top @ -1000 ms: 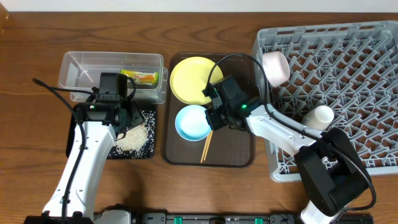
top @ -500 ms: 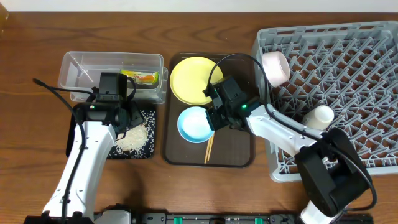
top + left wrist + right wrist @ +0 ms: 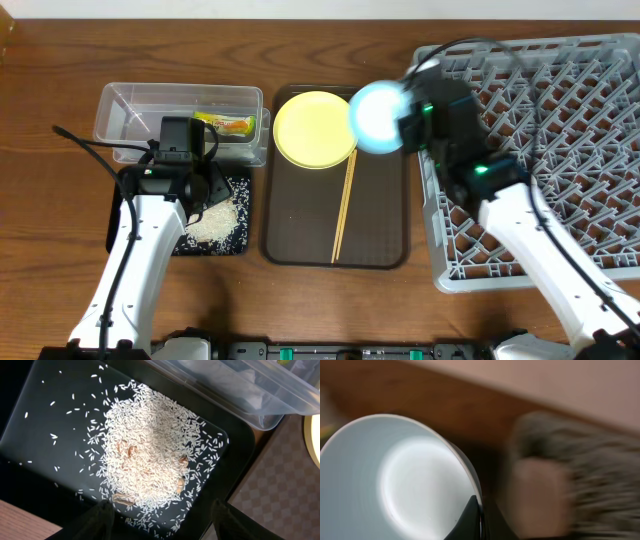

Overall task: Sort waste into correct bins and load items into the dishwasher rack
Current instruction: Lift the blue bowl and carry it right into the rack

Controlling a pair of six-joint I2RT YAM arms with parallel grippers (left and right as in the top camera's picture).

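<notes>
Left gripper [image 3: 165, 527]: jaws apart, empty, over rice [image 3: 150, 455] on black tray [image 3: 30, 460], left of brown serving tray [image 3: 300, 230]. Snack wrapper [image 3: 228, 123] in clear tub [image 3: 130, 110], also left of it. On the serving tray: yellow plate [image 3: 310, 130] at far end; chopsticks [image 3: 342, 210], long axis far-to-near, slightly slanted. Light-blue bowl [image 3: 375, 118] is in the air above the tray's far right corner, mouth up, blurred. Right gripper [image 3: 479, 517] clamped on its rim. Likely step: bowl into dishwasher rack [image 3: 560, 110], right of tray. Grip firmly, clear the rack wall, stand bowl on edge between pegs, release.
</notes>
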